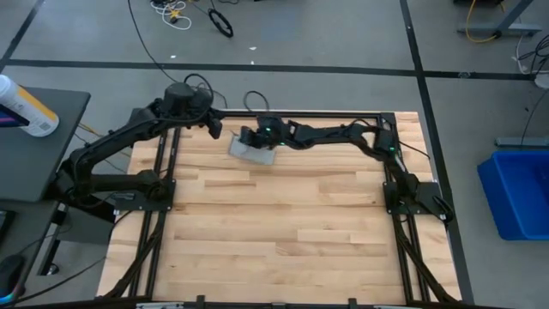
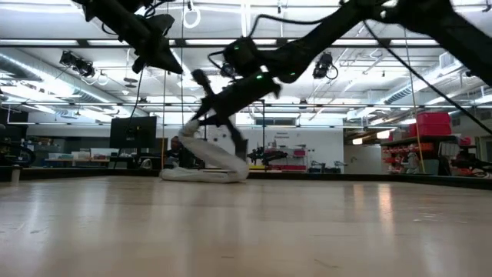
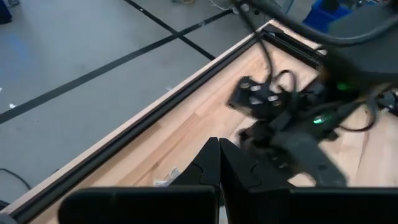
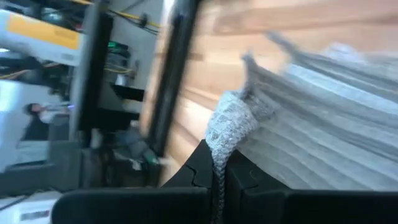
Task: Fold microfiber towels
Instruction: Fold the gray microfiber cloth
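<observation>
— Report right gripper status.
— I read the right gripper (image 4: 219, 163) with jaws clamped on a bunched edge of the towel (image 1: 251, 151), which it lifts off the table (image 1: 283, 215) near the far edge.
— Towel position?
— One end is raised, the rest lies folded on the wood.
— Left gripper?
— The left gripper (image 3: 219, 163) hangs above the far-left corner, jaws together, holding nothing.

Two dark jointed arms, black cables looped alongside — green indicator lights, matte black pincer fingers
</observation>
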`<state>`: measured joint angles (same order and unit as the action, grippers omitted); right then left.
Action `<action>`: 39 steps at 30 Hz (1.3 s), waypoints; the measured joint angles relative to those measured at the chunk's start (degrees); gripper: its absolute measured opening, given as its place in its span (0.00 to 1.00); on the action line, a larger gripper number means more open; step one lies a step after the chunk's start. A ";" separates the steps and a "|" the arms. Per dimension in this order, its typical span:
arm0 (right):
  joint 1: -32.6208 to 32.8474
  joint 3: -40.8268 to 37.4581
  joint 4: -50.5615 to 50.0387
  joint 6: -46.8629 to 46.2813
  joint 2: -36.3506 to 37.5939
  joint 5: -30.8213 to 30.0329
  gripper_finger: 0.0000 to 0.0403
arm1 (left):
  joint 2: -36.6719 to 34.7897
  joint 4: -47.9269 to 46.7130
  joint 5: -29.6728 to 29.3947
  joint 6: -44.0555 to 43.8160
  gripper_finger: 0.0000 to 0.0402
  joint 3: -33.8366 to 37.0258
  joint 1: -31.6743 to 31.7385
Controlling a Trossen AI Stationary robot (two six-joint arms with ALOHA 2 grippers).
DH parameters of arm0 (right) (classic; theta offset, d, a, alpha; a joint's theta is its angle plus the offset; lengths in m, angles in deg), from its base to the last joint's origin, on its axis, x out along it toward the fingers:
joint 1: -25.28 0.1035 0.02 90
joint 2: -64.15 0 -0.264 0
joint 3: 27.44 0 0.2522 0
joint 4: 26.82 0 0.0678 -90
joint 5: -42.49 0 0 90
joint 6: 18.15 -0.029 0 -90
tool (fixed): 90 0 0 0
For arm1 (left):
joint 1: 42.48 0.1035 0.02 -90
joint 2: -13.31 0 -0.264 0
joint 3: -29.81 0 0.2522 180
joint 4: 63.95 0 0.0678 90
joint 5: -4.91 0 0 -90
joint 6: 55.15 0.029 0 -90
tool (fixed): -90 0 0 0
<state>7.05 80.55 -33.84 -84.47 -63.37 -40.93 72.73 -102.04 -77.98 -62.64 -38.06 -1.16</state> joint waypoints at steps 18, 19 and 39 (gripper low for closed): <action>-0.23 11.97 -10.74 -2.90 -7.50 -3.75 0.01 | -2.20 -1.43 0.18 0.68 0.00 0.00 0.02; -0.23 12.00 -10.64 -3.07 -7.50 -3.99 0.01 | -2.20 -1.47 0.23 0.69 0.00 0.00 0.02; -0.97 12.01 -6.30 -4.30 -7.46 -9.52 0.66 | -2.20 -1.97 1.57 1.92 0.00 0.00 0.02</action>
<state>6.08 92.56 -40.14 -88.78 -70.82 -50.45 70.52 -104.01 -76.40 -60.72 -38.06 -1.14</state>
